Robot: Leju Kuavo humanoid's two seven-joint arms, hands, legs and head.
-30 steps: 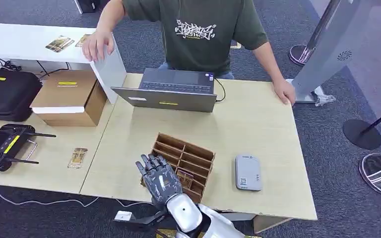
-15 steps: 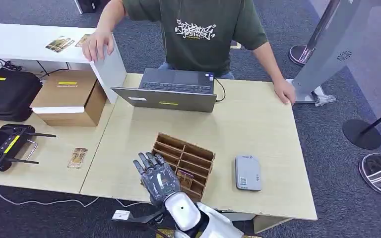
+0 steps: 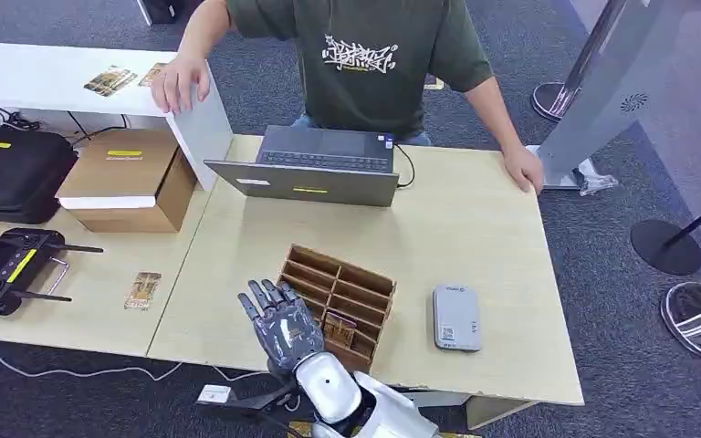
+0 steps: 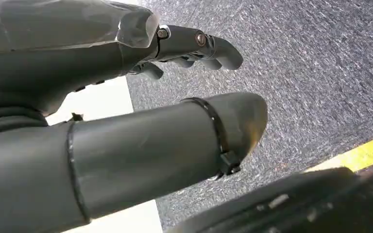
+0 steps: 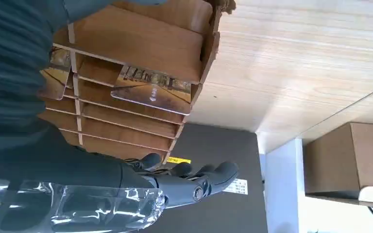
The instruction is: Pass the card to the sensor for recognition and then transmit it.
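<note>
Pale wooden bench (image 3: 475, 228) on dark grey carpet floor (image 3: 621, 383); right hand (image 3: 283, 324) spread, empty, beside brown slotted cardboard card rack (image 3: 342, 297); left hand (image 4: 126, 97) empty, fingers apart.

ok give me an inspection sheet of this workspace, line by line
surface: light wood table, bare at right.
job's things: slotted card rack with a card in a slot; grey sensor beside it.
clutter: laptop, cardboard box, black case, controller, loose card.
hands: right hand spread, holding nothing, at the rack; left hand over carpet.
cables: laptop cable.
surroundings: person behind the table.
</note>
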